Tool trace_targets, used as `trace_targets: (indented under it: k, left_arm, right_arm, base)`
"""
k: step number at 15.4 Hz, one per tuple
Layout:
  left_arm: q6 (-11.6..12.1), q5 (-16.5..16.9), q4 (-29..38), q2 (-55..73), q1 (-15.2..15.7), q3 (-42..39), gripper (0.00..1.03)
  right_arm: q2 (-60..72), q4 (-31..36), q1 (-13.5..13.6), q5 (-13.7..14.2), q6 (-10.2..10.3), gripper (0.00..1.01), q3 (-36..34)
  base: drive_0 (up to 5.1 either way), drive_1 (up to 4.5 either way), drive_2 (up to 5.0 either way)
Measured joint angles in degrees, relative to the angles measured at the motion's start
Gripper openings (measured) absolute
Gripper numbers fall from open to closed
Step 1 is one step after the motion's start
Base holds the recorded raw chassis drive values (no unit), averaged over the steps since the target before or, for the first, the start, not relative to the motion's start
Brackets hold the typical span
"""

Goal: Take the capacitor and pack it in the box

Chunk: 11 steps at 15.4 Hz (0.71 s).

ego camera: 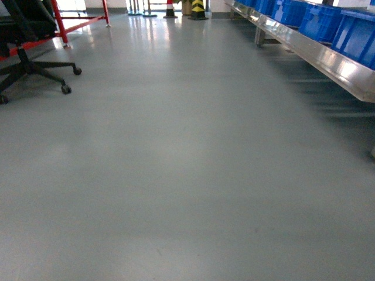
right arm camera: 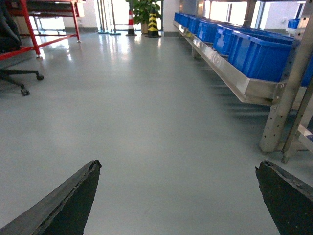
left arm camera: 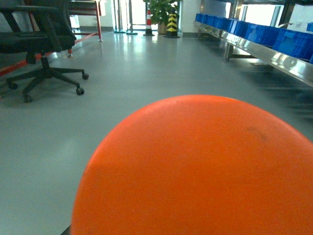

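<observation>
A big, smooth orange rounded thing fills the lower part of the left wrist view, very close to the camera. It hides my left gripper's fingers, and only a dark sliver shows at its lower left. I cannot tell whether it is the capacitor or whether it is held. In the right wrist view my right gripper is open above the bare grey floor, its dark fingertips far apart with nothing between them. The box is out of view. Neither arm shows in the head view.
A long steel rack with blue bins runs along the right, with its upright post near my right gripper. A black office chair and a red frame stand at the left. A cone, a striped bollard and a plant stand far ahead.
</observation>
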Motion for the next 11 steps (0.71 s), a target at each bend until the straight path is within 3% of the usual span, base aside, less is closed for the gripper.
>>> trace_targets:
  k: [11]
  left_arm:
    - [-0.02, -0.04, 0.02, 0.00, 0.00, 0.00, 0.43]
  right_arm:
    - [0.00, 0.04, 0.00, 0.00, 0.00, 0.98, 0.00]
  base:
    - [-5.0, 2.48, 2.5]
